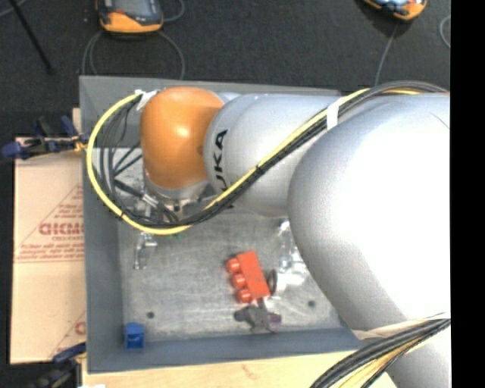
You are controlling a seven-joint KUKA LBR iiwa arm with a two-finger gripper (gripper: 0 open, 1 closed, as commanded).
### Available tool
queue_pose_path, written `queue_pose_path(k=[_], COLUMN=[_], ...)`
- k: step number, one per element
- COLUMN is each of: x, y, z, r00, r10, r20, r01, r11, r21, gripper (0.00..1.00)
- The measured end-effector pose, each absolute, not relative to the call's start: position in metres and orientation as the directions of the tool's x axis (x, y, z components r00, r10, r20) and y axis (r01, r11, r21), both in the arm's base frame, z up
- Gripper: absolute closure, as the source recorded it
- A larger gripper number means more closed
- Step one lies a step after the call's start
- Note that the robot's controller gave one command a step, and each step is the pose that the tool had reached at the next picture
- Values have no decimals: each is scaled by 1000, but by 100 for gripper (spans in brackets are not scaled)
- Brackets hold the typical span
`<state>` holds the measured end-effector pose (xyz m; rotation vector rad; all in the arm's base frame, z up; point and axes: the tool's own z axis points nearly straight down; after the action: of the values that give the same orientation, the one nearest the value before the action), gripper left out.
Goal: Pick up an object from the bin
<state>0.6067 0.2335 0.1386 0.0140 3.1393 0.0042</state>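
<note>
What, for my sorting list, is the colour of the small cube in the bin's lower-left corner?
The cube is blue, camera view.

The floor [265, 45] occupies the far part of the scene. Its surface is dark, matt and finely textured, like carpet. Two orange-and-black devices lie on it at the far edge: one at far left [130, 15], one at far right [398, 6]. A thin dark cable [179, 47] curves across the floor near the left device. A second cable [388, 49] runs toward the near side from the right device. A thin black rod [34, 38] crosses the far-left corner diagonally. Lighting is even, without hard shadows on the floor.
</note>
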Motion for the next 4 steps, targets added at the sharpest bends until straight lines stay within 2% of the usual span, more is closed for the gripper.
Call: queue_pose_path(k=[1, 2, 3, 4], x=[644, 618, 585, 553], y=[162, 90, -3, -64], z=[99, 86, 75, 117], r00=[-999, -990, -950, -840], r10=[40, -143, -311, -543], r20=[-4, -1, -18, -4], r01=[40, -143, -311, -543], r11=[999, 990, 950, 840], r21=[-1, -4, -2, -6], gripper=[0, 0, 0, 0])
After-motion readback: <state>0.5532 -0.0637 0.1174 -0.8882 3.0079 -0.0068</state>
